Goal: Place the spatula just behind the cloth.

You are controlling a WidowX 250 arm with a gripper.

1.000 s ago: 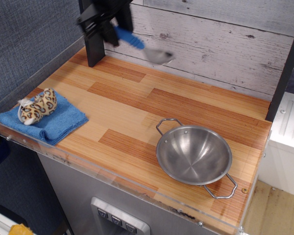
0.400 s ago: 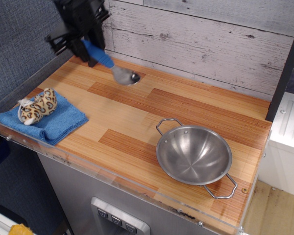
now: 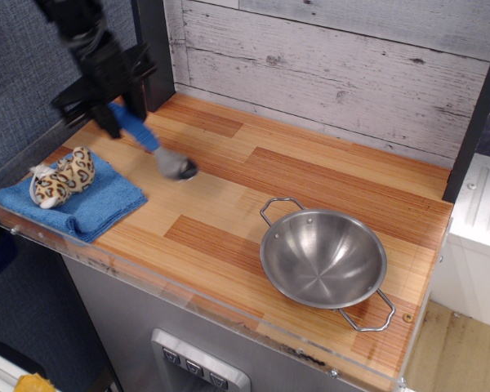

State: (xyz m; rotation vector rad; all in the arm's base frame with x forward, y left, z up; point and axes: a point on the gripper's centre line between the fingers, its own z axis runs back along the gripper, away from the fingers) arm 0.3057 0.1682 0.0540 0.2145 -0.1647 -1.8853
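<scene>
The gripper (image 3: 114, 102) grasps the spatula (image 3: 151, 145) by its blue handle, bowl end tilted down, above the table (image 3: 253, 175) just behind the cloth (image 3: 106, 200), probably for lowering it there.

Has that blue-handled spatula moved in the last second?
Yes. The spatula swung left along the back wall and down, toward the cloth, away from the steel bowl.

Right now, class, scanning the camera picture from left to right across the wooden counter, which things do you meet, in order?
Plush leopard toy lying on the blue cloth → spatula, held by the gripper → steel bowl.
</scene>
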